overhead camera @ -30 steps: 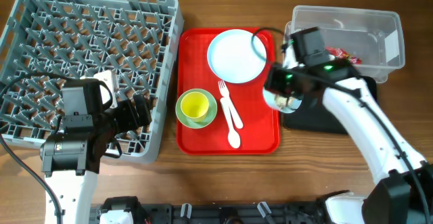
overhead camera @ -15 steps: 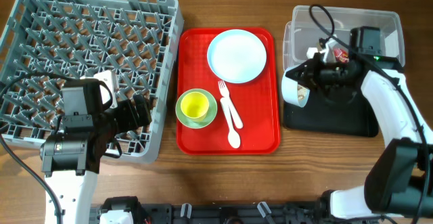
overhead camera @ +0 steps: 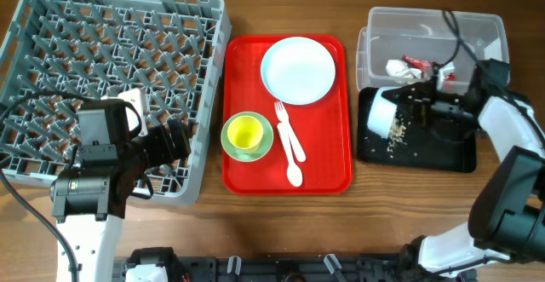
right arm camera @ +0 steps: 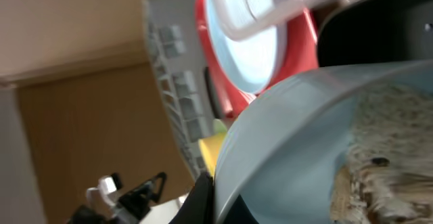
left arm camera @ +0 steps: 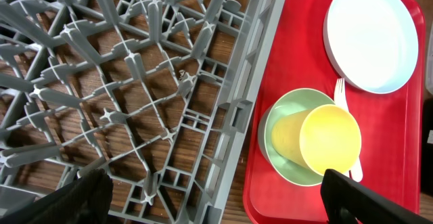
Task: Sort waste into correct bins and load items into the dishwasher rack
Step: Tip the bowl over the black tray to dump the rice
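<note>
From overhead: clamped by the right gripper (overhead camera: 407, 110), tipped on its side over the left end of the shallow black tray (overhead camera: 436, 154), the pale blue bowl (overhead camera: 379, 114). Scattered just below it on the matte black floor, pale crumbly food scraps (overhead camera: 397, 142). Just behind that tray, the clear rounded tub (overhead camera: 490, 31), holding a crumpled white tissue (overhead camera: 398, 66) and a shiny red wrapper (overhead camera: 418, 61). Well off to the left, past the red tray (overhead camera: 328, 173), the grey lattice dishwasher rack (overhead camera: 111, 52), with the left gripper (overhead camera: 174, 139) at its right wall and much the nearer arm. Likely ahead for the bowl once emptied: a long carry leftward across the red tray.

From the left wrist: spread wide and holding nothing, with dark fingertips (left arm camera: 88, 190) at both lower corners. Between them, stiff grey pegs and the rack wall. To the right on glossy red, a yellow-green cup (left arm camera: 330, 137) upright on its saucer (left arm camera: 277, 146), then a smooth round plate (left arm camera: 371, 34) and a white fork (left arm camera: 340, 92) lying lengthwise.

From the right wrist: filled by the bowl's smooth thin wall, with beige scraps clinging inside. Exact grip point hidden.
</note>
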`<state>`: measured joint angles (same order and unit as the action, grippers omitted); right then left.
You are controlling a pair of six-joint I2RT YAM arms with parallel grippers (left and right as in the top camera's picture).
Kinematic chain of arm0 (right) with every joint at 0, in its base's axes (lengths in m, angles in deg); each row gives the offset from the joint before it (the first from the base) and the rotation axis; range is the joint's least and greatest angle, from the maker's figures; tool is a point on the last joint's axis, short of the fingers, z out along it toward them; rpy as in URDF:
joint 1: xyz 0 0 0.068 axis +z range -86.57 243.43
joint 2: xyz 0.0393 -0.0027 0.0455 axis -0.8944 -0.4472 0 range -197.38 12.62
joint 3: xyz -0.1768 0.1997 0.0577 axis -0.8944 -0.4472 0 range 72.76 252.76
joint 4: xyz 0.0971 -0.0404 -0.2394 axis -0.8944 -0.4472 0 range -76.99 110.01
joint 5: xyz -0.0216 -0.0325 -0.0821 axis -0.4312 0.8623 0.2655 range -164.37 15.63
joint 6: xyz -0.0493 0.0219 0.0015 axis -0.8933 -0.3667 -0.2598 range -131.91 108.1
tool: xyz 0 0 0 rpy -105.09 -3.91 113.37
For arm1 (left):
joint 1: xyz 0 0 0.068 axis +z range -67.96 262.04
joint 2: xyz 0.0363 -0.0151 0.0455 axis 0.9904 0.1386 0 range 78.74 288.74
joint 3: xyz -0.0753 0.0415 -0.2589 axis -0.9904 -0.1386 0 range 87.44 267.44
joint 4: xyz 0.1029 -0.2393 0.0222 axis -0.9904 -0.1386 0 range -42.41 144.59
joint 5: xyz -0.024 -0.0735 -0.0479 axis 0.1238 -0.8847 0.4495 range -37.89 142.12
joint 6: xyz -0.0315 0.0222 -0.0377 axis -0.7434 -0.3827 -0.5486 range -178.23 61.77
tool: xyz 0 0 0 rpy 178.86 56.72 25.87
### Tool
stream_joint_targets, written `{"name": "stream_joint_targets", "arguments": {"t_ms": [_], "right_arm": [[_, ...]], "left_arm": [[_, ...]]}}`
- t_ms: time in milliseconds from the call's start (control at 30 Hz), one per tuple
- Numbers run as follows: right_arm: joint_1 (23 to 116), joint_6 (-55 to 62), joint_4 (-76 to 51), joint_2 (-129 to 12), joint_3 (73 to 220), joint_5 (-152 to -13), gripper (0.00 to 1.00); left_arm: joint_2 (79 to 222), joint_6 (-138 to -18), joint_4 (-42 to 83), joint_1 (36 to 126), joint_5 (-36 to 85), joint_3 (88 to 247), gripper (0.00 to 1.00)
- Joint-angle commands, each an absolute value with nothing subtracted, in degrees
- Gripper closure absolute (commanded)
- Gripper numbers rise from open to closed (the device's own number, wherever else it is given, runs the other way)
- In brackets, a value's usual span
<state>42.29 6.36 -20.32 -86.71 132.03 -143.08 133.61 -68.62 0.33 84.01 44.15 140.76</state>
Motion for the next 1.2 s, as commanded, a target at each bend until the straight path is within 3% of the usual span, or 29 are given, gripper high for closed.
{"name": "stream_joint_targets", "arguments": {"t_ms": [0,433,1167], "right_arm": [[38.8,3.1,-20.0,-87.2,131.7,-153.1,0.96],[32.9,6.6,-20.0,-87.3,131.4,-155.9,0.96],[31.6,28.0,-8.8,-87.3,131.4,-164.9,0.96]], "left_arm": [[133.7,-69.2,0.3,83.8,44.3,141.8,0.00],[133.7,-69.2,0.3,83.8,44.3,141.8,0.00],[133.7,-69.2,0.3,83.8,44.3,141.8,0.00]]}}
